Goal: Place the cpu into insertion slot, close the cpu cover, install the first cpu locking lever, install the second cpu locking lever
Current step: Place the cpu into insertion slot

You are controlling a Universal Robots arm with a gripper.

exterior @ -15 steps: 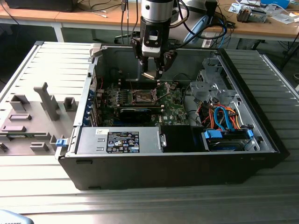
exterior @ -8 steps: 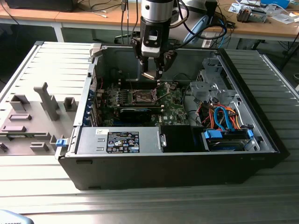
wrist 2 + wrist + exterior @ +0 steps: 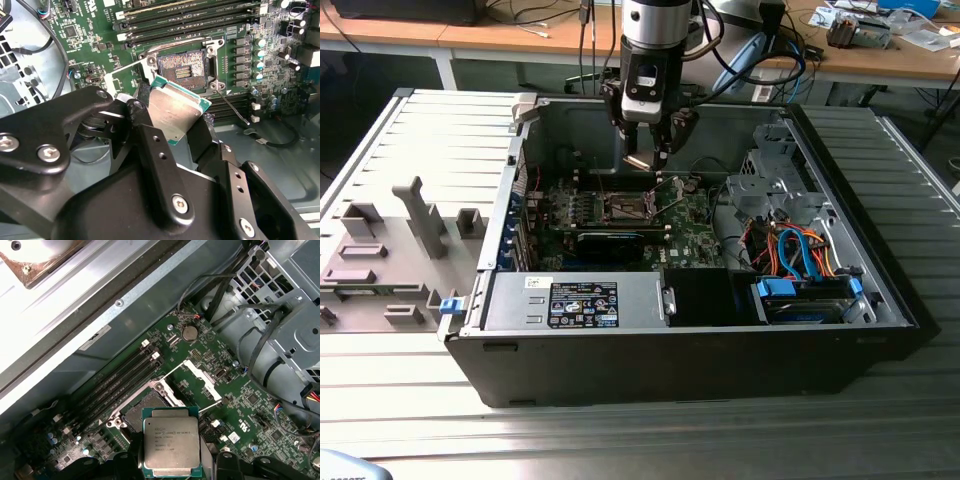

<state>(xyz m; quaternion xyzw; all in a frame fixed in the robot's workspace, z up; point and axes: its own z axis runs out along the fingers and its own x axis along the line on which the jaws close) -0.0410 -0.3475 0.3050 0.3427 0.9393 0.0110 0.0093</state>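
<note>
Step one, cpu placement: the gripper (image 3: 645,160) pinches the cpu (image 3: 171,442) between its fingers, apparently tilted, hanging clear of the bare insertion slot (image 3: 144,414) just past the fingertips; seating it likely calls for levelling and squaring to the socket.

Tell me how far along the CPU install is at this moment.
Done: the cpu is picked up, clamped in the gripper. In hand: it hangs above the board by the insertion slot, which is bare and open. Left: seating it, closing the cpu cover, which stands open, and both locking levers.
</note>
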